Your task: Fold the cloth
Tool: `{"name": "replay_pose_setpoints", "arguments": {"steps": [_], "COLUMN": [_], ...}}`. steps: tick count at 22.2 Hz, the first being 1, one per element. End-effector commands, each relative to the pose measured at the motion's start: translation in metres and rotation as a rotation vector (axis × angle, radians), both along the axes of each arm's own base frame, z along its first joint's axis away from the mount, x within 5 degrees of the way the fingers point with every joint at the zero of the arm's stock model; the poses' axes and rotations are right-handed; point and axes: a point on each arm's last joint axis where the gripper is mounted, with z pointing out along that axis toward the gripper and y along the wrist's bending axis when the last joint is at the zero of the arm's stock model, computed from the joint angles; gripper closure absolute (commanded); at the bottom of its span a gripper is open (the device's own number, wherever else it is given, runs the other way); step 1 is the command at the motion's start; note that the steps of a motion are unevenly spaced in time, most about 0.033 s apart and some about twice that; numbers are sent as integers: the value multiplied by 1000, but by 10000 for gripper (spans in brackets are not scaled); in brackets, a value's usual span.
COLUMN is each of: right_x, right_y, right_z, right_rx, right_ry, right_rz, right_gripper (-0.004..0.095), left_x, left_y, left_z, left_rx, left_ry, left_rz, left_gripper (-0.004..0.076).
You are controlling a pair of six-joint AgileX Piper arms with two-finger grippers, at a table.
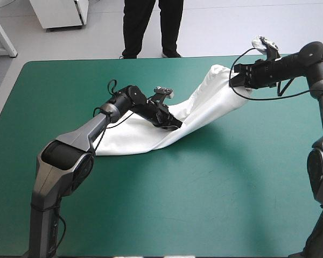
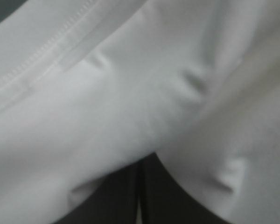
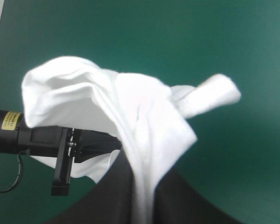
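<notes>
Two grippers hold one T-shirt [image 1: 204, 102], and it stretches between them across the teal-green table [image 1: 151, 215]. Starting at the left, the white cloth's low end lies flat on the cover near the middle of the table, just beside the left arm. The left gripper [image 1: 175, 124] sits low on the cloth, close to the cover. Its wrist view shows the black fingers [image 2: 112, 200] drawn into a narrow arch with a sliver of white pinched between them. Cloth fills everything ahead of it, and a stitched hem [image 2: 37, 58] runs aslant across the fabric. Moving right, the T-shirt climbs off the table in a long sagging band toward the far right corner. There the right gripper [image 1: 238, 79] holds it aloft, well above the cover and near the far edge. From the right wrist, those fingers [image 3: 186, 205] are all but closed, with a white strip clamped in the seam between them. The fabric bunches ahead of them in a folded hump, and one loose tab sticks out to the side. Past that hump the left gripper shows, black, tucked partly under the cloth.
</notes>
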Motion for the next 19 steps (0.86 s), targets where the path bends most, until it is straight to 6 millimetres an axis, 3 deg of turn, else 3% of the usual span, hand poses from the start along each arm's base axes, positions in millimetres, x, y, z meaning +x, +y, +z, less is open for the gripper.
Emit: {"name": "replay_pose_setpoints", "arguments": {"steps": [1, 2, 5, 7, 12, 16, 19], "right_x": [-17, -17, -18, -20, -30, -36, -38], "right_y": [17, 21, 34, 44, 83, 113, 137], "right_z": [45, 45, 45, 47, 69, 74, 69], "right_rx": [40, 36, 40, 54, 75, 95, 107], "right_ry": [-144, -144, -143, -146, -214, -239, -232], "right_rz": [26, 35, 68, 92, 184, 230, 270], "right_gripper": [923, 923, 923, 923, 923, 923, 923], "left_x": [-3, -3, -4, -8, -35, -56, -71], "left_y": [6, 8, 24, 40, 101, 128, 137], "left_z": [30, 35, 75, 113, 193, 226, 247], "left_rx": [14, 10, 68, 139, 162, 162, 154], "left_ry": [-47, -35, -82, -172, -280, -330, -385], "left_rz": [-15, -12, -9, 16, 119, 179, 201], "left_gripper": [733, 733, 733, 733, 733, 733, 733]}}
